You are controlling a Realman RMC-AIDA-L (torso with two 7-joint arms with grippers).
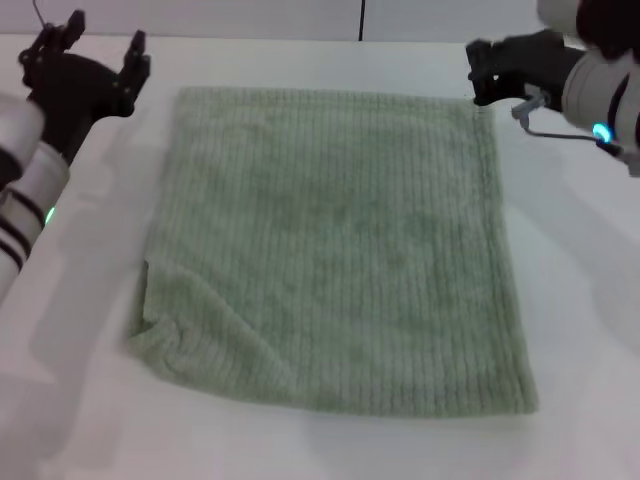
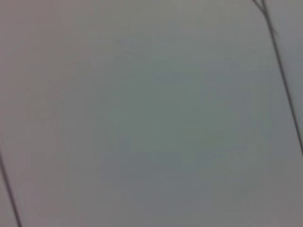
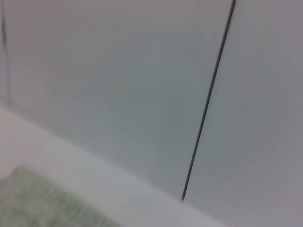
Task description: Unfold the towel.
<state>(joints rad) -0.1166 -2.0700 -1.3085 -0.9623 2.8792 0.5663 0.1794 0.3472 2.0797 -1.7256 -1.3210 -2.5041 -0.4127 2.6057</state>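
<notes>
- Towel (image 1: 335,250): a pale sage-green, roughly square terry cloth with fine ribbed stripes lies spread almost flat in the middle of the white tabletop (image 1: 580,330), far larger than either gripper.
- Its far edge runs straight, parallel to the back of the table; the right edge and near edge also lie flat, with the hem showing along them.
- Its near left corner (image 1: 160,335) is rumpled and turned over on itself, with a darker fold line just above it.
- In the right wrist view a blurred green patch of the same cloth (image 3: 42,203) shows low in the picture, lying on the pale table surface.
- Right gripper (image 1: 482,78): black, at the end of a white forearm reaching in from the right side, it sits at the towel's far right corner, well above it. Its fingers do not pinch the cloth; whether they are shut or stand apart, I cannot tell.
- Left gripper (image 1: 100,55): black, on a white arm with dark bands coming up from the left edge, it hangs off the cloth, just beyond the far left corner, fingers pointing away from the robot and spread wide with nothing between them.
- Grey wall panels (image 3: 118,85) with thin dark seams fill both wrist views behind the table.
</notes>
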